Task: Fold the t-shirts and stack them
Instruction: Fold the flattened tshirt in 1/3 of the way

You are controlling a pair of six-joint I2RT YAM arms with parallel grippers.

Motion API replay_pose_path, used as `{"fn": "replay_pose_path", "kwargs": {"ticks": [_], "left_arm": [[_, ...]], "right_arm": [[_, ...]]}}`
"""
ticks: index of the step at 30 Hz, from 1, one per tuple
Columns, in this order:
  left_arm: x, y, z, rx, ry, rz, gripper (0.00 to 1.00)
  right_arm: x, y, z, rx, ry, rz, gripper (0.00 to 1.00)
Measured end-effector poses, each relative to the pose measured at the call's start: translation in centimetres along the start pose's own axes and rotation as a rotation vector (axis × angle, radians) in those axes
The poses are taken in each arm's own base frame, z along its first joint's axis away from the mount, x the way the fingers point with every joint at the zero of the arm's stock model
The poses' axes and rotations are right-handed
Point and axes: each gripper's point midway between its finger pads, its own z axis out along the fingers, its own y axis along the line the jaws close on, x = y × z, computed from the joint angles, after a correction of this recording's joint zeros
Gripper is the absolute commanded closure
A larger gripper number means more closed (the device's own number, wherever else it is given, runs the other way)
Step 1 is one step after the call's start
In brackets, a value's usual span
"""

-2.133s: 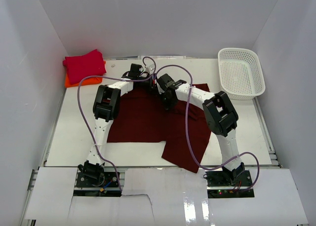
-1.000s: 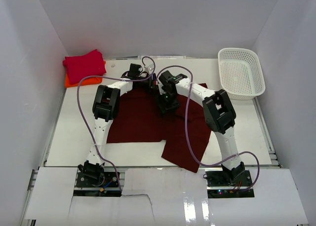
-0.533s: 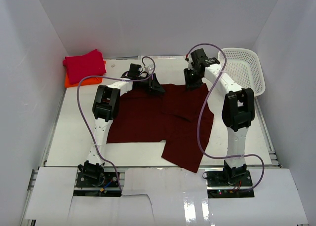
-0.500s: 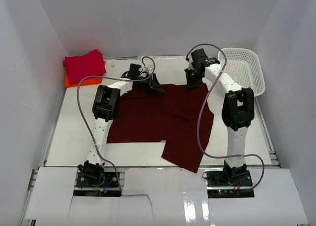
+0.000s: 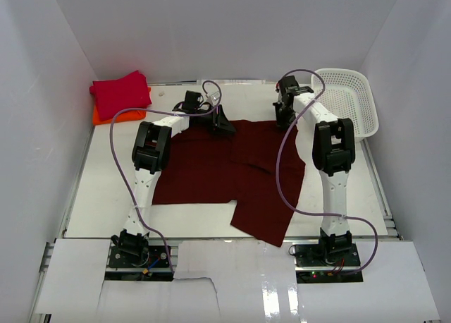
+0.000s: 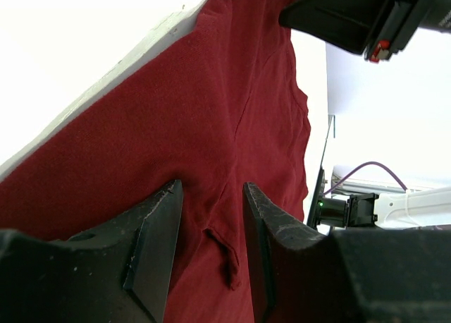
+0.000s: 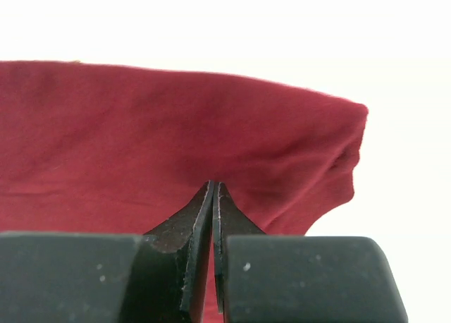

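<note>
In the top view's upper left, the orange t-shirt (image 5: 104, 116) lay mostly hidden under the crimson t-shirt (image 5: 121, 92), with only an edge showing. The left gripper (image 5: 225, 125) and right gripper (image 5: 283, 118) covered parts of the far edge of the maroon t-shirt (image 5: 204, 168). In the left wrist view the fingers (image 6: 151, 245) and the frame's bottom cut that shirt off. In the right wrist view, whether cloth sat between the closed fingertips (image 7: 203, 211) could not be told.

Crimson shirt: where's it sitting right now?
Top view: the crimson shirt lies folded at the far left corner of the table, on top of the orange shirt and left of the spread maroon shirt.
</note>
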Motion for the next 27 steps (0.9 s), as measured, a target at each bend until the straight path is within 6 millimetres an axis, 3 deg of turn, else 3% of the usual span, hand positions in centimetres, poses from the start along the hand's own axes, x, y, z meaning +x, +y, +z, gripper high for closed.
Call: {"fn": "replay_pose_path", "kwargs": {"ticks": [13,21,27], "left_arm": [[-1.3,0.6,-0.9,-0.069,-0.023,0.016,0.48],[-1.5,1.1,-1.5,-0.079,-0.027,0.005,0.46],[-2.4,1.0,-1.8,-0.099,-0.042,0.01,0.44]], "right_arm": [[-1.0,-4.4,1.3,0.059,-0.021,0.053,0.92],[-1.3,-4.8,1.5,0.05,-0.028,0.065,0.92],[-2.6,-5.3,1.9,0.037,-0.052,0.079,0.92]]}}
